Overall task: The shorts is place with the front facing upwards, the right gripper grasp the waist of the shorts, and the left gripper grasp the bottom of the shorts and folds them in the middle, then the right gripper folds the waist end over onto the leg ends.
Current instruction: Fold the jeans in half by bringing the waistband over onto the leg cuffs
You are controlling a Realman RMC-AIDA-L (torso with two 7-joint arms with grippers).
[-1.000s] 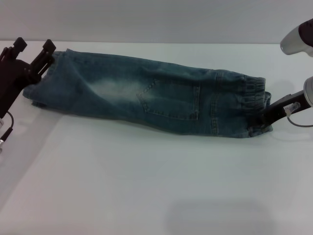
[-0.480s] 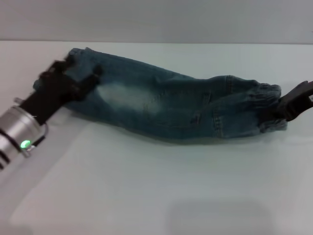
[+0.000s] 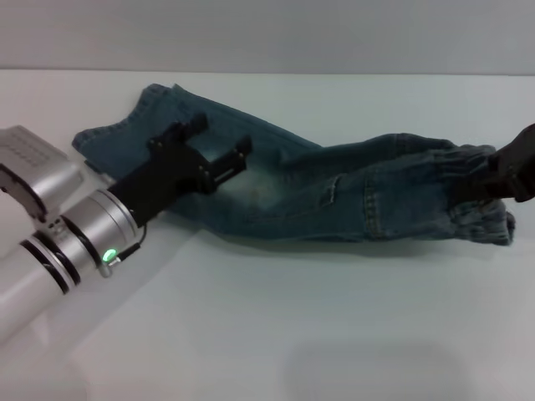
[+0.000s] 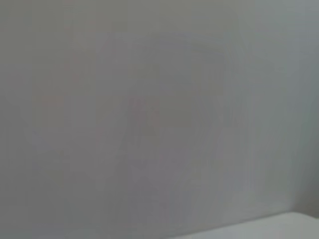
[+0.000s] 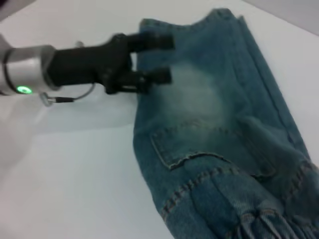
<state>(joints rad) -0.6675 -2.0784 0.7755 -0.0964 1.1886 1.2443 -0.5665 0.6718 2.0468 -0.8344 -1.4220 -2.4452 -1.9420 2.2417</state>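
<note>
Since a moment ago my left gripper (image 3: 219,149) slid center-left, spread over the shorts (image 3: 334,192); my right gripper (image 3: 495,180) pinches the waist (image 3: 481,205) taut

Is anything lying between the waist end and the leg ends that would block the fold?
Nothing separate does. Only the left gripper hovers over the shorts near the leg ends; the right gripper is at the waist.

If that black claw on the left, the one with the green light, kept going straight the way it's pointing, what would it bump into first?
Most likely the shorts. The left gripper is open and points across the pale faded thigh area, so denim lies straight ahead. Its height above the cloth is hard to judge; it might skim just over.
</note>
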